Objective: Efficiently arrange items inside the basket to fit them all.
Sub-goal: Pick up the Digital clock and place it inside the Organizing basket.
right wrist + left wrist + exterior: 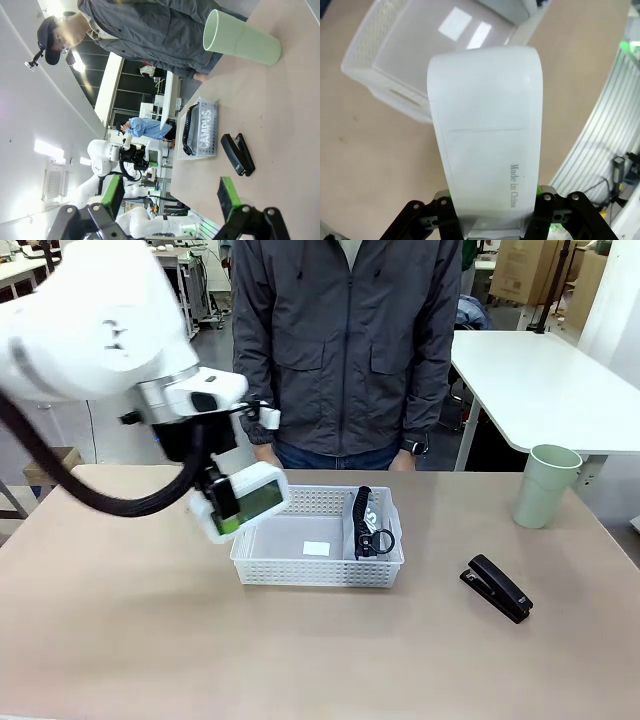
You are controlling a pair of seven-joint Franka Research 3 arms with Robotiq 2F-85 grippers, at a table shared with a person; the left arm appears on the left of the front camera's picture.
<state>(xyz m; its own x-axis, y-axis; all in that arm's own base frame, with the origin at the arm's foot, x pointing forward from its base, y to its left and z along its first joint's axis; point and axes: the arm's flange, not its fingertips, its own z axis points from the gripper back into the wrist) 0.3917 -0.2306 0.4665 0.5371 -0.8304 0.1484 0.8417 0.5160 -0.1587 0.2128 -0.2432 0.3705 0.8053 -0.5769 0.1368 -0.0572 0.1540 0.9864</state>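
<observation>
Left gripper (222,512): clamped on one end of white boxy device (252,497), jaws across its narrow sides, green pads pressed to the shell.
Right gripper (170,200): jaws apart, nothing between them, well clear of the work.
Device, position: held aloft and tilted, over the left end of basket (300,575), not yet inside.
Device, handling (judged): rigid, smooth plastic shell, probably light; slippery under the pads; best held across the short sides near one end, as now, and lowered flat rather than dropped.
Basket, contents: grey pouch (368,525) on edge against the right-hand wall; floor to its left bare apart from a small label.
Outside, on table (150,640): black stapler (497,588), pale green cup (545,485), both to the right.
Front view: dark panel on device face.
Left wrist view: plain underside of device (485,140) with "Made in China" print, basket (375,55) beyond.
Right wrist view: "CAMPUS" lettering on pouch (205,127), read through the basket wall.
</observation>
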